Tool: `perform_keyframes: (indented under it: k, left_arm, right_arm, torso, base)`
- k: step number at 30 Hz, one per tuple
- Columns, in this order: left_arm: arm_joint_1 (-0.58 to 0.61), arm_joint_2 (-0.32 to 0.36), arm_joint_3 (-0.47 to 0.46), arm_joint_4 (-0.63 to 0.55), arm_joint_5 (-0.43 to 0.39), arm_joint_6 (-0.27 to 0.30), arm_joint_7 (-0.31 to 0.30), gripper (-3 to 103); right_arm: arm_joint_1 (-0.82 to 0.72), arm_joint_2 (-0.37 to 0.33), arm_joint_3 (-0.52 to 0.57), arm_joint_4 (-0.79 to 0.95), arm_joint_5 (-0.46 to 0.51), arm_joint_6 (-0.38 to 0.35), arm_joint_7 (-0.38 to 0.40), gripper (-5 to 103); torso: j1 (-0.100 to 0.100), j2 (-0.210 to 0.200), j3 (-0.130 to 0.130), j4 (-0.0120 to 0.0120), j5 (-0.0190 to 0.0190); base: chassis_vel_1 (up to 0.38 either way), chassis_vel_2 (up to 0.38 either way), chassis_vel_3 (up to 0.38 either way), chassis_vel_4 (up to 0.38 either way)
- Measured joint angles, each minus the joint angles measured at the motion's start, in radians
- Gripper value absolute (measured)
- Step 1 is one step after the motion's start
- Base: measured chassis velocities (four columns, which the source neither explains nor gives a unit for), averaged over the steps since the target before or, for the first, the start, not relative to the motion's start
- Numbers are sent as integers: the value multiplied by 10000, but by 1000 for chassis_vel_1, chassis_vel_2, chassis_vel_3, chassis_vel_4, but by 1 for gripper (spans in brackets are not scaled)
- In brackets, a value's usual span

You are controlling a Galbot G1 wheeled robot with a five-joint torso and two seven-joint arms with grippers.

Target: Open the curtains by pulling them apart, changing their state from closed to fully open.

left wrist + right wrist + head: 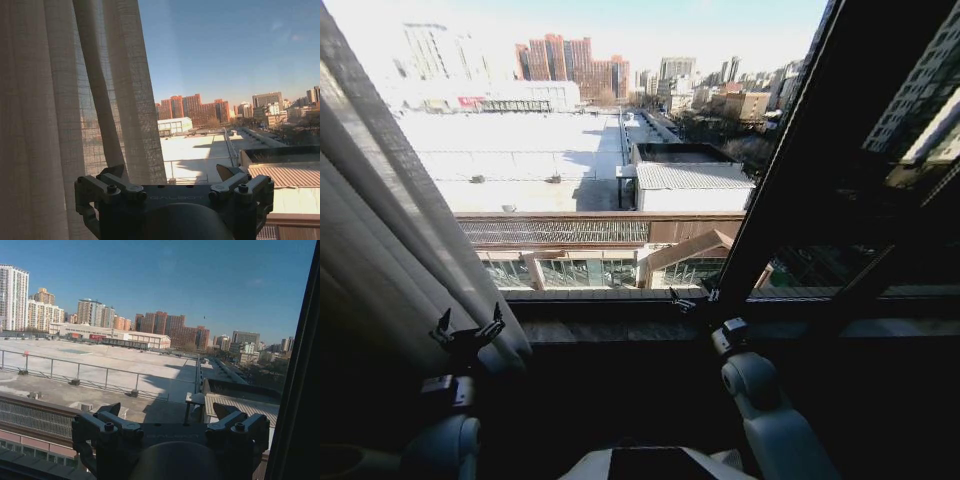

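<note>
A sheer white pleated curtain (390,230) hangs bunched at the left side of the window. Its inner edge runs down to the sill by my left gripper (471,328). That gripper is open, with nothing between its fingers. In the left wrist view the curtain (65,100) hangs just beyond one finger (114,176) of the left gripper (172,176); I cannot tell whether they touch. My right gripper (684,301) is open at the sill, beside the foot of the dark slanted frame bar (790,150). In the right wrist view the right gripper (167,414) faces bare glass.
The dark window sill (620,325) runs across below the glass. The frame bar (300,390) stands close to the right gripper. Bare glass between the curtain and the bar shows rooftops and city buildings. Right of the bar the glass is dark.
</note>
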Motion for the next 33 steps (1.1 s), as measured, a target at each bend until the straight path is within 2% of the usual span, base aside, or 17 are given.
perform_keyframes:
  k: [9, 33]
  left_arm:
    - [-156, 73, 41, 320, 94, 15, 29, 100]
    - [-271, 124, 78, 488, 294, -86, 99, 100]
  right_arm:
    - [87, 39, -41, -331, -35, 10, 6, 100]
    - [130, 71, -123, -400, -83, 24, 20, 100]
  torso:
    - [0, 0, 0, 0, 3]
    - [1, -1, 1, -1, 1]
  base:
    - [-249, -257, 239, 236]
    - [-348, -347, 347, 346]
